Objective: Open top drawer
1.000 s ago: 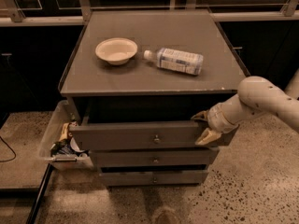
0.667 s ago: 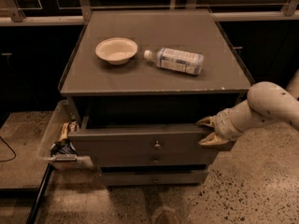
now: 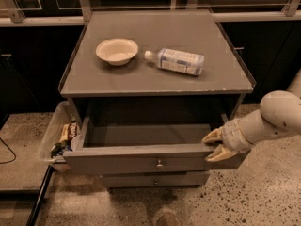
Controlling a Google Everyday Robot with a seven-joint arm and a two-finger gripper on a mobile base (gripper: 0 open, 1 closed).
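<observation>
The top drawer (image 3: 117, 162) of the grey cabinet is pulled well out, showing its empty grey box interior (image 3: 146, 134). Its small round metal knob (image 3: 160, 164) sits at the centre of the front. My gripper (image 3: 215, 145) is at the right end of the drawer front. Its two pale fingers straddle the front's top edge, one inside and one outside, closed on it. The white arm reaches in from the right.
A white bowl (image 3: 117, 51) and a plastic bottle (image 3: 178, 61) lying on its side rest on the cabinet top (image 3: 155, 86). A narrower drawer front (image 3: 155, 179) shows below. A clear bin (image 3: 51, 135) with snack packets stands at the cabinet's left. Speckled floor lies in front.
The top drawer has slid out toward the camera, from partly open to well open. My gripper has moved with its right end, toward the camera.
</observation>
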